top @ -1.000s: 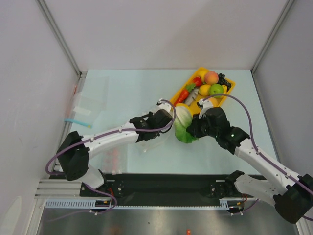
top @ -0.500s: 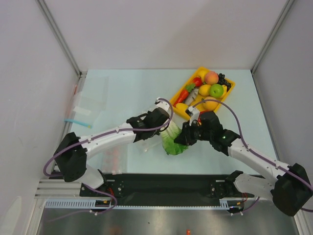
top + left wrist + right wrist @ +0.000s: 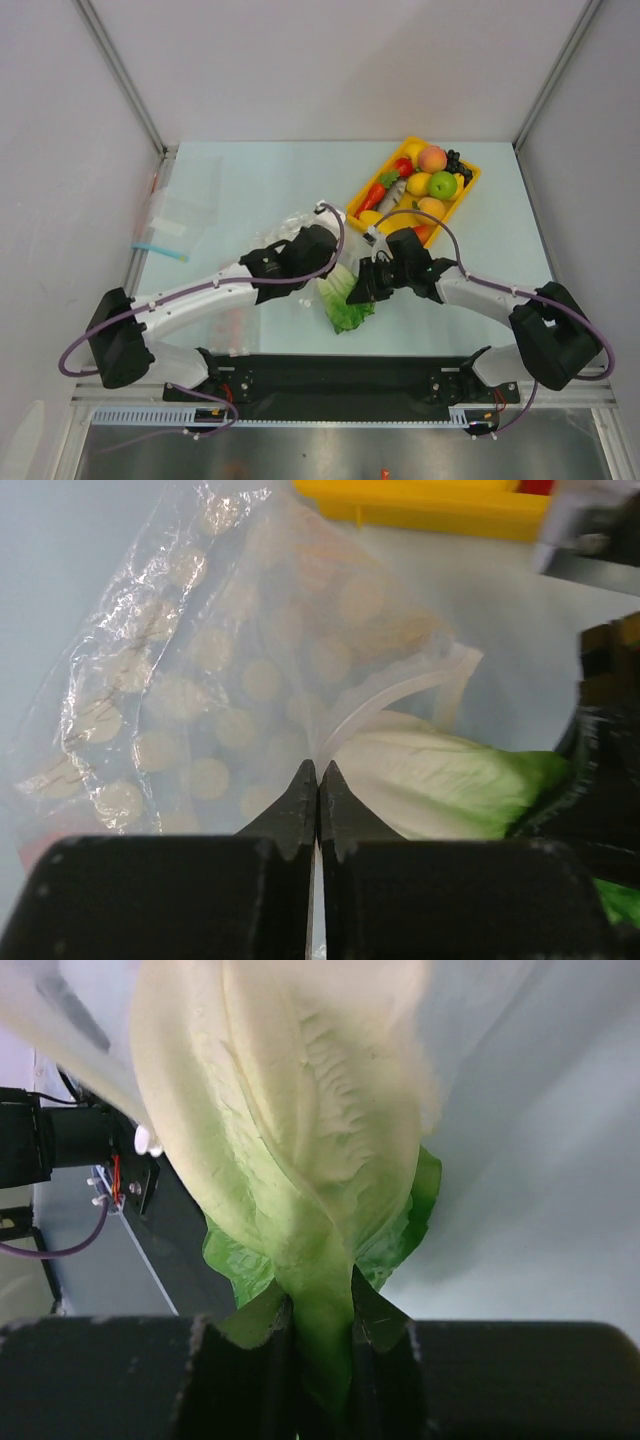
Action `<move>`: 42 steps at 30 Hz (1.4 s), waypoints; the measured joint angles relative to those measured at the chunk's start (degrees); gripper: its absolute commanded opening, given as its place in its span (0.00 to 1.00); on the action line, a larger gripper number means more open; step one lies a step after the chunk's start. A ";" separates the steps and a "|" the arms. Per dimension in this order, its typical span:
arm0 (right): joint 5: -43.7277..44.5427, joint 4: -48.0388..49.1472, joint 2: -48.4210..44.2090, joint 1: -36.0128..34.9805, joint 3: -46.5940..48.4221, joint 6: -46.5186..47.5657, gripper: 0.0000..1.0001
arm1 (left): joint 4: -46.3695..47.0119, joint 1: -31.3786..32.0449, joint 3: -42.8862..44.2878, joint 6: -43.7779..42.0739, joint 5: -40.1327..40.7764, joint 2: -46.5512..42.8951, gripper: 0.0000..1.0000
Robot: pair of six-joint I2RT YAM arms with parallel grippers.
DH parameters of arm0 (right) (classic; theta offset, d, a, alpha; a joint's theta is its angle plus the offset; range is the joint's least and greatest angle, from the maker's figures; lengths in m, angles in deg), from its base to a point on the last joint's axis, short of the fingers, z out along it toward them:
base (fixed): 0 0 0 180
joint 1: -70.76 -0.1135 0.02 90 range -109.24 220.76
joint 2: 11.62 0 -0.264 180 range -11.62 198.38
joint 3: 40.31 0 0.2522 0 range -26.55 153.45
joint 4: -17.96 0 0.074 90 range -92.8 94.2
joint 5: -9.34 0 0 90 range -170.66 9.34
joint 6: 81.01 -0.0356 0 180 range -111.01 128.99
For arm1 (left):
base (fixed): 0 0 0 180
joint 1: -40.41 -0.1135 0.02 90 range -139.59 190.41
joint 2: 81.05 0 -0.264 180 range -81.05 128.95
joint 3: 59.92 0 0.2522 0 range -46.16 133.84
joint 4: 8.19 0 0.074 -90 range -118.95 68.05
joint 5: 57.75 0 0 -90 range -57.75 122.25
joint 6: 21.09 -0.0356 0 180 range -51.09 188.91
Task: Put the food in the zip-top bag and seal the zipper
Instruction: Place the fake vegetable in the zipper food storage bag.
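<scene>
Right wrist view, centre: the right gripper (image 3: 320, 1310) clamps the green-white leafy toy lettuce (image 3: 290, 1160), likely light and soft, by its green leafy end, while the closed left gripper (image 3: 318, 780) pinches the limp mouth of the clear dotted zip-top bag (image 3: 230, 680) beside it.

Lab test cell, white panels (image 3: 330, 60), aluminium framing (image 3: 120, 75)

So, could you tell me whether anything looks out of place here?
One stray: a small orange bit lies on the metal ledge, off the table. Otherwise the left gripper pinches the bag at its mouth and the right gripper holds the lettuce there.
</scene>
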 measured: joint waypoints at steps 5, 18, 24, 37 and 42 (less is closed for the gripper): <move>-2.45 1.75 0.74 1.16 0.00 -1.31 0.00 | 1.75 5.51 0.42 -3.58 0.13 0.85 0.00; -9.64 10.10 -9.57 10.99 -8.31 -9.20 0.00 | 4.52 10.40 5.01 -4.66 -2.54 7.61 0.00; -10.54 13.53 -11.58 12.31 -10.36 -12.28 0.02 | 5.66 6.62 5.14 -2.25 -11.04 6.82 0.00; -10.27 26.08 -11.47 13.84 -11.91 -20.35 0.12 | 7.37 0.98 -0.87 3.37 -32.13 -1.27 0.00; -5.49 25.14 -11.50 12.74 -11.37 -21.00 0.25 | 7.87 -0.09 -0.94 4.83 -34.53 -0.63 0.00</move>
